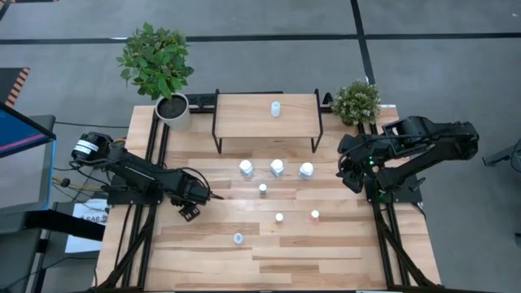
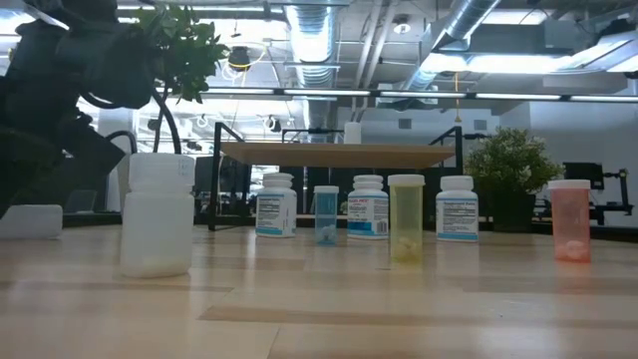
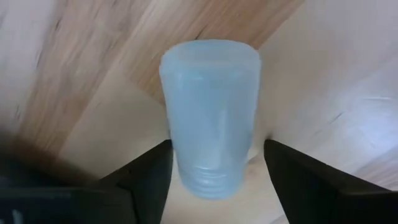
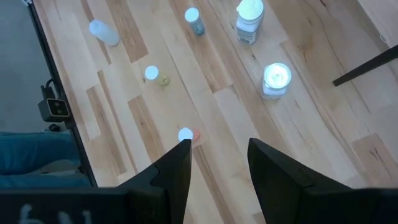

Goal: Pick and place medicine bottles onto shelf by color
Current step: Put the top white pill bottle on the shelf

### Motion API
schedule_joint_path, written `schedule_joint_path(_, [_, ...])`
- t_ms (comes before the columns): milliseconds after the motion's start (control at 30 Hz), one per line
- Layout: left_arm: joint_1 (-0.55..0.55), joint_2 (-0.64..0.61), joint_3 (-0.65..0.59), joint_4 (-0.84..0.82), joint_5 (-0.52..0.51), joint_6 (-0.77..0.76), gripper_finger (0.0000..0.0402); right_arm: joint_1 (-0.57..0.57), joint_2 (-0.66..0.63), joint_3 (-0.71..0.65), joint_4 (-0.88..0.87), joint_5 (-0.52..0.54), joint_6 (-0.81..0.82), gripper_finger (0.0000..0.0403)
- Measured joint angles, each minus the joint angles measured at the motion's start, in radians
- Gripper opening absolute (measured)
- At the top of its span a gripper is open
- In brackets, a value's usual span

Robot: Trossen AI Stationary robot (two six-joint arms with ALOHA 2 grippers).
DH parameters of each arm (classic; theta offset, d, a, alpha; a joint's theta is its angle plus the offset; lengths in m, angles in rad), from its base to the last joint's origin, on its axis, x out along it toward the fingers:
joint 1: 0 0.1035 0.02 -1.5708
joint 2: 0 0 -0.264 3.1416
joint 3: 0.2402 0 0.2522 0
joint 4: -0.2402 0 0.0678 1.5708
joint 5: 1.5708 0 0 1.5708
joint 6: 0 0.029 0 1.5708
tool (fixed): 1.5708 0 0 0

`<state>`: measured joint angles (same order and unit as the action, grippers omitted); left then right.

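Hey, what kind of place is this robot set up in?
Probably an open office or lab: exposed ducts and strip lights overhead, grey floor around the table, potted plants beside the shelf.

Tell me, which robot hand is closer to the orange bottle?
The right gripper. It hovers well above the orange bottle, toward the shelf; the left gripper is far across the table.

You see a tabletop [image 1: 326, 244] of matt pale wood planks, a shelf [image 1: 244, 118] of smooth light wood on black metal legs, and translucent plastic bottles [image 2: 406, 219].
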<state>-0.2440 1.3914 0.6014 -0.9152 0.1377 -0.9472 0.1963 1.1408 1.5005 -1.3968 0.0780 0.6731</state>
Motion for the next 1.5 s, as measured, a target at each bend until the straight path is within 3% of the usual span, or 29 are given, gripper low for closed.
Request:
schedule_joint_path(367, [0.000,0.000,0.022,-0.011,-0.006,-0.015,0.0104,0.000,0.000,0.000,0.000,0.000,0.000,0.0179])
schedule_joint_path(533, [0.008,0.000,0.142,-0.167,-0.003,-0.015,0.0104,0.000,0.000,0.000,0.000,0.000,-0.001,0.0179])
schedule_joint_path(733, [0.054,0.000,0.368,-0.389,-0.009,0.023,0.0104,0.000,0.000,0.000,0.000,0.000,-0.003,0.0179])
schedule_joint_path(1033, [0.105,0.118,0.710,-0.652,-0.128,0.273,0.0104,0.000,0.000,0.000,0.000,0.001,-0.004,0.0179])
schedule_joint_path(1267, [0.182,0.312,1.001,-0.645,-0.178,0.533,0.0104,0.000,0.011,0.000,-0.001,0.001,-0.004,0.0179])
schedule_joint_path(1500, [0.243,0.463,1.261,-0.657,-0.249,0.669,0.0104,0.000,0.045,0.001,0.000,0.001,-0.025,0.0179])
